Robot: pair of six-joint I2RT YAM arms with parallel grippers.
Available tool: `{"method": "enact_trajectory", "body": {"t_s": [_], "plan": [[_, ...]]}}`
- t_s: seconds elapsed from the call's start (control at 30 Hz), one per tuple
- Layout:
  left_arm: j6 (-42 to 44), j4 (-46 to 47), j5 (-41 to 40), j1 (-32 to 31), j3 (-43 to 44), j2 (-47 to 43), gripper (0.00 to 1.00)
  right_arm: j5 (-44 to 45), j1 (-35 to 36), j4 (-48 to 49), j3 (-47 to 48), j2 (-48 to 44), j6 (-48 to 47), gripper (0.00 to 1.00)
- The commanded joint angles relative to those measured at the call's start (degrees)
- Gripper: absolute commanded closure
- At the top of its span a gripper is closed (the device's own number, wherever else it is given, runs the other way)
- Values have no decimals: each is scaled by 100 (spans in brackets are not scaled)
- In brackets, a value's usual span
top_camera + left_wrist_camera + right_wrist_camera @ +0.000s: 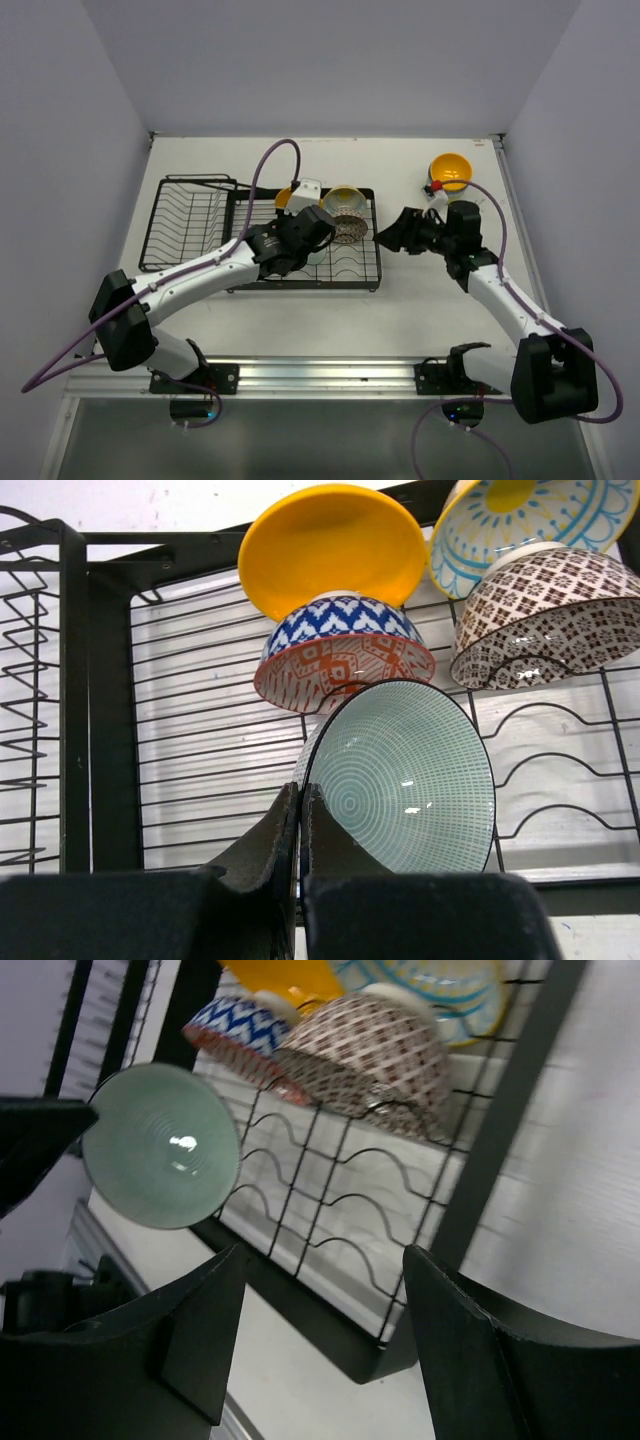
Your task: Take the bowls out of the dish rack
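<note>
Left end effector [300, 800]: gripping pale teal bowl [405, 780] by its rim | right end effector [322, 1258]: jaws apart, empty

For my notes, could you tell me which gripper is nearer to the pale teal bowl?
Left. The left gripper is shut on the rim of the pale teal bowl, above the dish rack; the right gripper stands open beyond the rack's right edge.

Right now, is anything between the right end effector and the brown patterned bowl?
Nothing visible blocks it. The open right end effector faces the brown bowl across the rack's low edge; the teal bowl hangs off to one side.
</note>
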Motion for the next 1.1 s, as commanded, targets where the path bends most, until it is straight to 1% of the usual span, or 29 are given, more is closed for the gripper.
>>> {"method": "enact_trajectory", "body": {"t_s": [0.0,0.03,0.17,0.2,0.23,0.27,0.3,0.6,0.7,0.77,0.8,0.83,1.0,1.03,1.07], "plan": [[191,463,203,41,313,-356,100,-274,530,258,297,-19,-206,32],[200,481,212,41,312,-400,100,-196,784,362,280,-19,-180,31],[271,569,317,41,269,-435,100,138,1401,539,306,51,40,31],[271,578,344,41,269,-435,100,278,1637,583,315,60,136,31],[271,578,370,41,260,-444,100,445,1752,600,332,51,154,31],[245,621,448,41,234,-462,100,803,1858,592,376,51,172,31],[244,639,493,41,207,-479,100,920,2024,583,411,77,207,31],[174,859,958,32,110,-787,100,1615,2614,838,736,754,611,35],[156,920,1161,32,84,-918,100,1729,2790,908,850,973,682,36],[121,973,1301,32,40,-989,100,1738,2895,978,956,1079,708,38],[121,991,1345,32,23,-998,100,1765,2974,987,982,1167,726,41],[112,1008,1389,32,-30,-1024,100,1791,3010,1005,1009,1185,743,51],[209,1131,1407,32,-285,-1147,100,1966,3081,944,974,1063,849,83],[305,1157,1416,32,-355,-1173,100,2150,3072,865,983,975,858,97],[375,1149,1416,32,-356,-1200,93,2230,3072,803,991,939,866,100]]}}
